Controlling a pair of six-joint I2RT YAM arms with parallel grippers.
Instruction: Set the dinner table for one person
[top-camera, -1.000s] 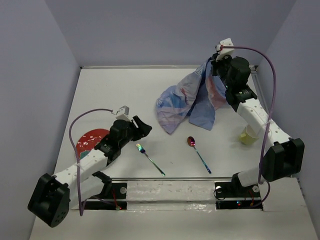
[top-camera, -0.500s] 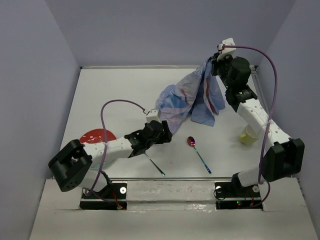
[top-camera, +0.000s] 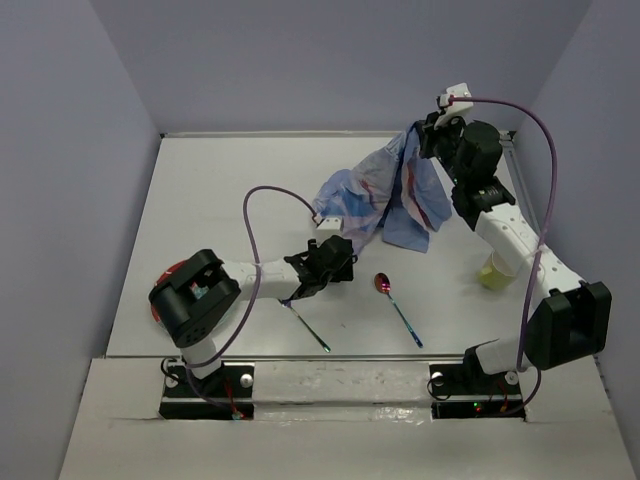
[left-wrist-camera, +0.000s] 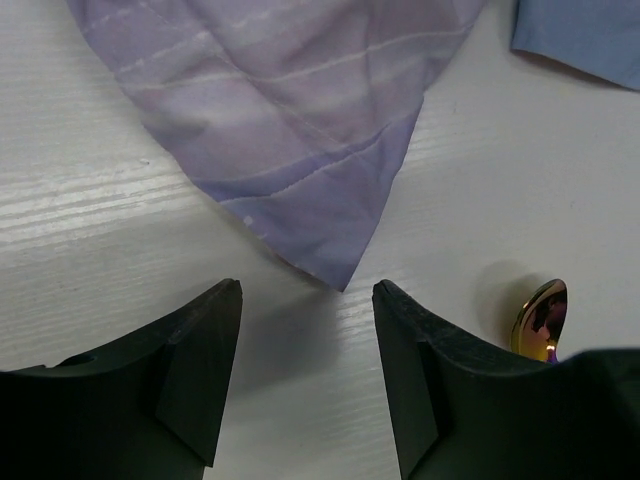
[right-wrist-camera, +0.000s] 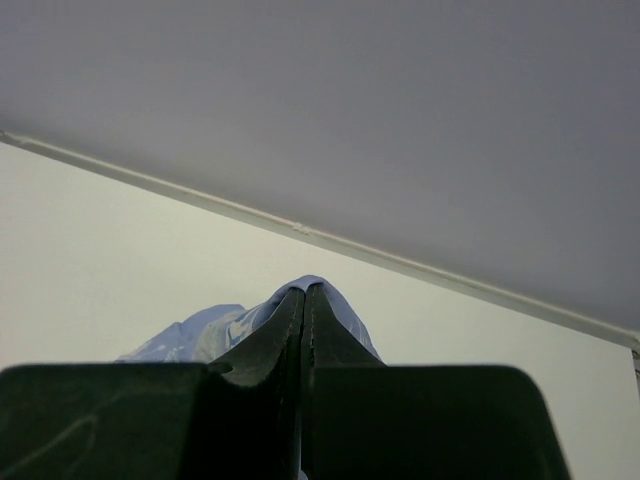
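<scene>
The white dinner table (top-camera: 220, 190) fills the top view. My right gripper (top-camera: 424, 135) is shut on a corner of the blue printed cloth mat (top-camera: 375, 195) and holds it up at the back right, so the cloth hangs down to the table; the pinched fold shows in the right wrist view (right-wrist-camera: 318, 288). My left gripper (top-camera: 337, 258) is open, low over the table, its jaws standing either side of the cloth's lower corner (left-wrist-camera: 345, 280) and not touching it. A rainbow spoon (top-camera: 398, 308) lies right of it, its bowl in the left wrist view (left-wrist-camera: 540, 318). A fork (top-camera: 305, 325) lies under my left arm.
A red plate (top-camera: 172, 282) lies at the left, mostly hidden by my left arm. A yellow cup (top-camera: 497, 272) stands at the right beside my right arm. Walls enclose the table at the back and sides.
My left arm has swung right and down to the cloth's lower corner. My right gripper has kept its hold on the cloth, which hangs more bunched.
</scene>
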